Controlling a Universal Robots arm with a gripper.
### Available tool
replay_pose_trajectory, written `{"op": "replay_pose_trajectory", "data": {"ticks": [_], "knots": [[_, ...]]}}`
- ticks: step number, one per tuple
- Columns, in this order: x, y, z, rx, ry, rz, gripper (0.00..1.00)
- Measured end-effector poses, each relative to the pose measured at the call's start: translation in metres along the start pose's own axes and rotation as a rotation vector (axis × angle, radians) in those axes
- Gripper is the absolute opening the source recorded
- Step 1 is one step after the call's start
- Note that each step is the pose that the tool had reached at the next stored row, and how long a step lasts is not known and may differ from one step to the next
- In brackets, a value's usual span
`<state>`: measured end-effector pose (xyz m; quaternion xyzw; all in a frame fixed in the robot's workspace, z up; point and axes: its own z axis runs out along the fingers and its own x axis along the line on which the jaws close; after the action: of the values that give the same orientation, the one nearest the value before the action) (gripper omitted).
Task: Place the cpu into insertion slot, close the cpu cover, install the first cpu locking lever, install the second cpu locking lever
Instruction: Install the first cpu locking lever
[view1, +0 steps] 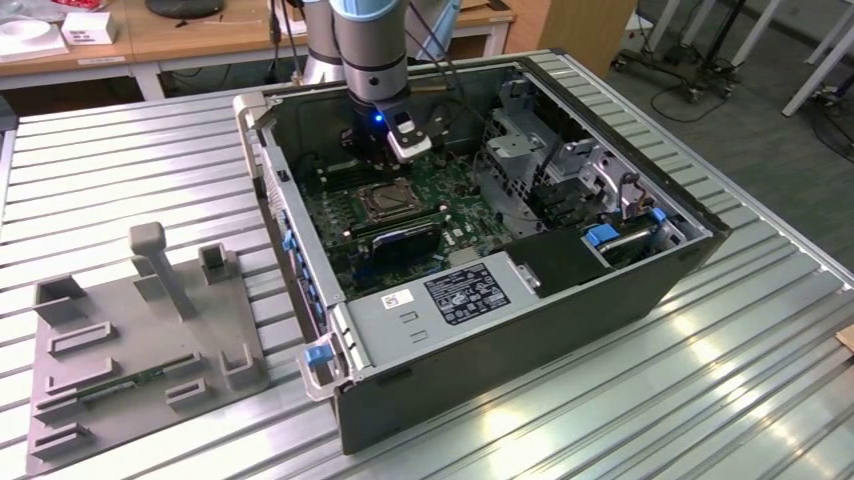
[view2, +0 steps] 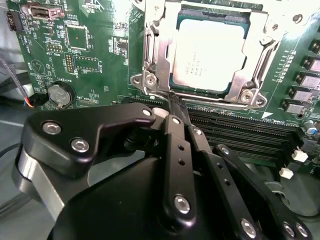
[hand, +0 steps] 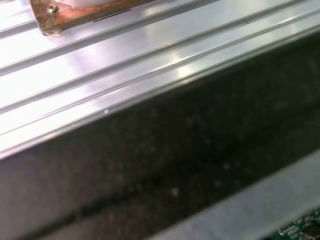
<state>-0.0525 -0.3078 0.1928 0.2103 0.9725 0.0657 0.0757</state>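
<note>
- My gripper (view2: 172, 102) sits w/ fingers pressed together, holding nothing, tips just at the socket edge.
- Cpu (view2: 210, 55) lies seated in the slot (view2: 150, 50); cover (view2: 252, 82) looks down around it.
- Step in hand, I judge: levers. Can't tell if either is latched.
- Next move needs a fine tip push on a thin lever beside the memory slots (view2: 235, 132).

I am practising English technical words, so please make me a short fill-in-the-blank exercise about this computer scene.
1. The cpu lies inside the insertion ____.
2. The cpu cover is a frame made of silver ____.
3. The circuit board has the colour ____.
4. The gripper is closest to the cpu cover's ____.

Missing words: slot; metal; green; edge
</note>
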Motion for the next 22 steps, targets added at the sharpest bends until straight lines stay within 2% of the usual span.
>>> {"op": "replay_pose_trajectory", "data": {"ticks": [7,10,15,22], "knots": [[-0.0005,0.0006,-0.0039,-0.0002,0.0,0.0,0.11],[-0.0005,0.0007,-0.0043,-0.0027,0.001,0.001,0.11],[-0.0006,0.0007,-0.005,-0.0028,0.0015,0.001,0.11],[-0.0021,0.0029,-0.0177,-0.0032,0.0014,0.001,0.11]]}}
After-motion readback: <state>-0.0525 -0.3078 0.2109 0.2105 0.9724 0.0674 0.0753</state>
